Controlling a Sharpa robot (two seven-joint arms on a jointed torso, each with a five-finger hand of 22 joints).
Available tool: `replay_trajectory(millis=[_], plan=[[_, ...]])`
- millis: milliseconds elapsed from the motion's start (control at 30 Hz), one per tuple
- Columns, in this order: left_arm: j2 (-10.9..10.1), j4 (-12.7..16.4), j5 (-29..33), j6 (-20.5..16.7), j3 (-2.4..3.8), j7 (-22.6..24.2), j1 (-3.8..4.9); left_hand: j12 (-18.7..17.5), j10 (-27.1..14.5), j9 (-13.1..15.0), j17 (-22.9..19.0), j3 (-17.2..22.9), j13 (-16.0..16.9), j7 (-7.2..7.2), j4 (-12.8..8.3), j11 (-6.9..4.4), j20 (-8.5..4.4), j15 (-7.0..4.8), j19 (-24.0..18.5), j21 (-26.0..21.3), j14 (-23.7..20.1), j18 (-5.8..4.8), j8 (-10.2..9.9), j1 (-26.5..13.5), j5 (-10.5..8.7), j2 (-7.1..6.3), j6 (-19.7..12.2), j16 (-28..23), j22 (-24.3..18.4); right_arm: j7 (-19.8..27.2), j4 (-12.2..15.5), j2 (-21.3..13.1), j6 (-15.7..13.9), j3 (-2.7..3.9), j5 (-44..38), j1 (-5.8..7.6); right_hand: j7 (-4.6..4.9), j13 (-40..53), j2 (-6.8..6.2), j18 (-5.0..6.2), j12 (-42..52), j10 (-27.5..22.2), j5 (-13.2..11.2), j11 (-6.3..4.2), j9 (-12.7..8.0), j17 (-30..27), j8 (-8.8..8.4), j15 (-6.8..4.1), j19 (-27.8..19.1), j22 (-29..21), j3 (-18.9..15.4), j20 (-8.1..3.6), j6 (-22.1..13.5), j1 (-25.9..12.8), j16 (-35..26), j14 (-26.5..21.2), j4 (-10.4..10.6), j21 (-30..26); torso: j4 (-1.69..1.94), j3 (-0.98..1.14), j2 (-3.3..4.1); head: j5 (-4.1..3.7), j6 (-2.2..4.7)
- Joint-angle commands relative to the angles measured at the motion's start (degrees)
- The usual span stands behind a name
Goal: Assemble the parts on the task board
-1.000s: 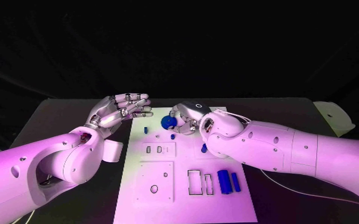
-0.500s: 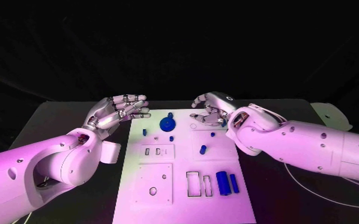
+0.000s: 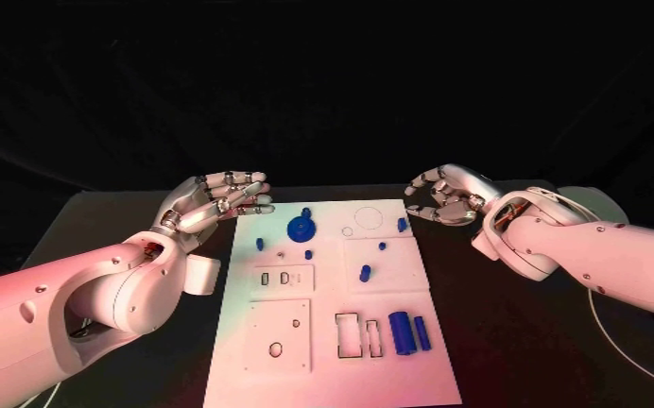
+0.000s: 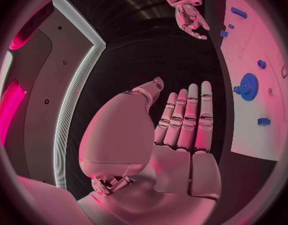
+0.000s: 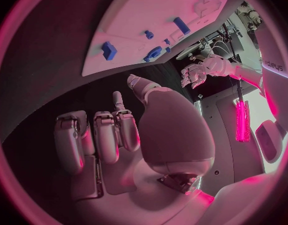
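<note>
The white task board (image 3: 327,351) lies mid-table. A blue gear (image 3: 300,229) rests near its far left part, with small blue pieces (image 3: 366,273) scattered around it and two blue cylinders (image 3: 409,331) nearer me. My left hand (image 3: 218,202) hovers by the board's far left corner, fingers stretched out and apart, holding nothing. My right hand (image 3: 443,195) hangs off the board's far right corner with fingers curled in and nothing in them. The left wrist view shows the left hand (image 4: 175,130), the gear (image 4: 248,86) and the right hand (image 4: 189,16). The right wrist view shows the curled right hand (image 5: 113,140).
Rectangular and round slots (image 3: 352,334) sit in the board's near half. A pale object (image 3: 600,202) stands at the table's right edge. Black table surface (image 3: 531,351) flanks the board on both sides.
My right hand left the blue gear and moved right, off the board's far right corner. The gear stays on the board. The left hand has not moved.
</note>
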Motion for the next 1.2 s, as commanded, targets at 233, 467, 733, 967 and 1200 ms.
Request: replay_trajectory(millis=[233, 467, 733, 967, 1200], plan=[[0.2, -0.21, 0.06, 0.9, 0.03, 0.54, 0.04, -0.22, 0.29, -0.05, 0.07, 0.21, -0.02, 1.3, -0.01, 0.08, -0.06, 0.08, 0.46, -0.21, 0.44, 0.32, -0.35, -0.25, 0.13, 0.11, 0.19, -0.37, -0.07, 2.94, -2.61, -0.18, 4.41, -0.14, 1.03, -1.73, 0.65, 8.86, -0.29, -0.82, -0.6, 0.15, 0.5, 0.31, -0.32, 12.03, -1.14, 0.12, 6.0, 15.08, 0.06, 0.09, -1.01, 0.69, 0.25, 5.38, -0.79, 0.25, -0.01, 0.07, 0.0, -0.06, -0.07], [0.27, -0.27, 0.06, 0.94, 0.03, 0.57, 0.03, -0.22, 0.29, -0.05, 0.07, 0.21, -0.02, 1.3, -0.01, 0.08, -0.06, 0.08, 0.46, -0.21, 0.44, 0.32, -0.35, -0.25, 0.13, 0.11, 0.19, -0.37, -0.07, 1.23, -4.33, 1.8, 2.56, -0.25, -0.31, -3.08, 0.88, 8.79, -0.13, -0.82, -0.67, 0.06, 0.78, 0.5, -0.42, 12.06, -1.58, 0.28, 6.0, 15.08, 0.35, 0.24, -1.4, 0.96, 0.26, 5.38, -1.03, 0.25, -0.04, 0.0, -0.02, 0.07, -0.23], [0.32, -0.33, 0.06, 0.9, 0.03, 0.53, 0.03, -0.28, 0.37, -0.06, 0.11, 0.3, -0.01, 1.27, -0.11, 0.06, -0.07, 0.08, 0.49, -0.23, 0.45, 0.32, -0.37, -0.28, 0.13, 0.05, 0.25, -0.45, -0.11, 0.32, -5.12, 3.52, 1.24, -0.27, -1.39, -3.92, 0.97, 8.82, 0.09, -0.82, -0.64, 0.08, 0.86, 0.59, -0.44, 12.09, -1.71, 0.36, 6.0, 15.08, 0.57, 0.31, -1.46, 1.11, 0.27, 5.39, -1.12, 0.25, 0.08, -0.03, -0.03, -0.08, -0.52], [0.19, -0.3, 0.06, 0.88, 0.03, 0.5, 0.03, -0.28, 0.37, -0.06, 0.11, 0.3, -0.01, 1.27, -0.11, 0.06, -0.07, 0.08, 0.49, -0.23, 0.45, 0.32, -0.37, -0.28, 0.13, 0.05, 0.25, -0.45, -0.11, -0.01, -5.12, 4.31, 1.29, -0.27, -1.5, -4.09, 1.02, 8.97, 0.27, -0.82, -0.48, 0.23, 0.83, 0.64, -0.42, 12.1, -1.73, 0.41, 6.0, 15.08, 0.7, 0.36, -1.36, 1.11, 0.27, 5.39, -1.12, 0.25, -0.08, -0.06, -0.03, -0.01, -0.78], [0.17, -0.27, 0.06, 0.88, 0.03, 0.46, 0.03, -0.28, 0.37, -0.06, 0.11, 0.3, -0.01, 1.27, -0.11, 0.06, -0.07, 0.08, 0.49, -0.23, 0.45, 0.32, -0.37, -0.28, 0.13, 0.05, 0.25, -0.45, -0.11, -0.52, -5.51, 4.9, 1.23, -0.27, -1.51, -4.13, 1.04, 9.16, 0.86, -0.82, -0.24, 0.43, 0.69, 0.68, -0.28, 12.16, -1.57, 0.5, 6.0, 15.08, 1.13, 0.5, -0.53, 1.0, 0.29, 5.4, -1.07, 0.25, 0.02, -0.05, -0.08, -0.01, -1.0]])
